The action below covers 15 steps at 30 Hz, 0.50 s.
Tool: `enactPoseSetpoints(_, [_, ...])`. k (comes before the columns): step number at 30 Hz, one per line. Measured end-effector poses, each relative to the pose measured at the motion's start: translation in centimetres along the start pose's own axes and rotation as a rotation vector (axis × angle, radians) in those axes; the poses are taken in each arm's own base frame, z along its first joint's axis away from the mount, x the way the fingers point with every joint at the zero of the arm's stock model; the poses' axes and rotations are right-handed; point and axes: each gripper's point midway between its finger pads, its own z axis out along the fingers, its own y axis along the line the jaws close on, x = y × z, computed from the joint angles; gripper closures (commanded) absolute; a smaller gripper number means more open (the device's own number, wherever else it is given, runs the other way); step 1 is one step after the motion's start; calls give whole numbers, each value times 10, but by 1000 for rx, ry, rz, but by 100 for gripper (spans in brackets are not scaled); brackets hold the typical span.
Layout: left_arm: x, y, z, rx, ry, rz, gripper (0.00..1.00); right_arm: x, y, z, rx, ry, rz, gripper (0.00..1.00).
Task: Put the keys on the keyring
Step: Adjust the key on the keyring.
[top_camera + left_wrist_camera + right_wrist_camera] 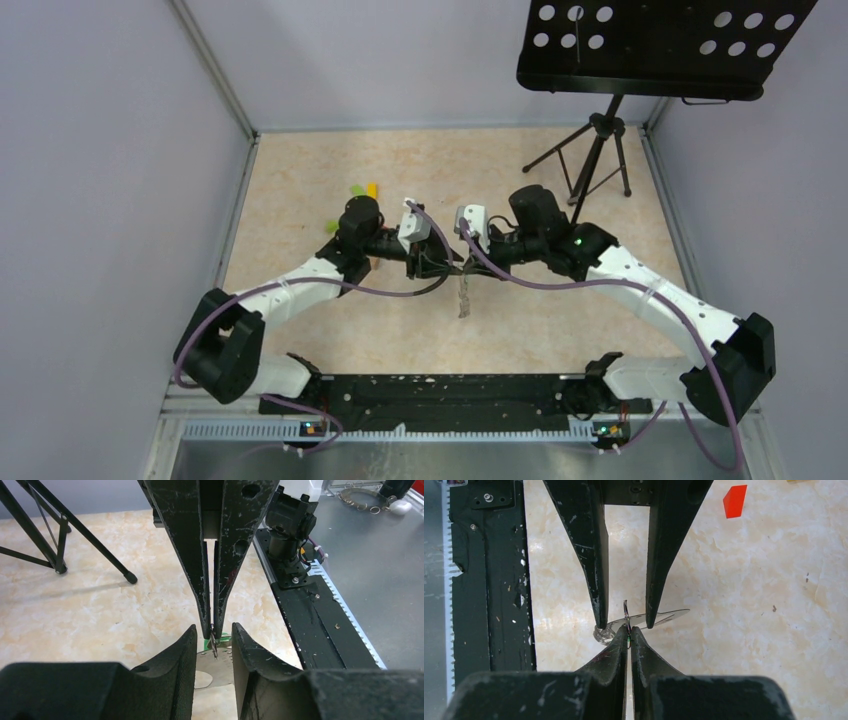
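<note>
Right wrist view: right pincer (pixel 628 630) pinched the keyring (pixel 625 609), left pincer (pixel 625 625) gaped (astride a key (pixel 671 615)); closing squarely on that key seemed wisest

ring (pixel 625 611): I see only an edge-on sliver; the rest sits hidden between the right fingers (pixel 614 660).
key (pixel 671 615): partly behind the left fingers (pixel 589 570).
stand (pixel 660 55): cut by the top edge.
overhead: I cannot make out the ring.
</note>
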Motion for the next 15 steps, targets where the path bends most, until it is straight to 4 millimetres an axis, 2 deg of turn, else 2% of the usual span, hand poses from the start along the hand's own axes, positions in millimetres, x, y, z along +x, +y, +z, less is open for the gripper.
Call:
enactPoseSetpoints(7, [10, 1, 2, -9, 23, -33, 73, 0, 0, 0, 3, 1, 2, 100])
enactPoseSetpoints(12, [12, 1, 1, -12, 29, -40, 82, 0, 0, 0, 3, 1, 3, 100])
enactPoseSetpoints(15, [12, 1, 1, -12, 29, -38, 83, 0, 0, 0, 3, 2, 4, 100])
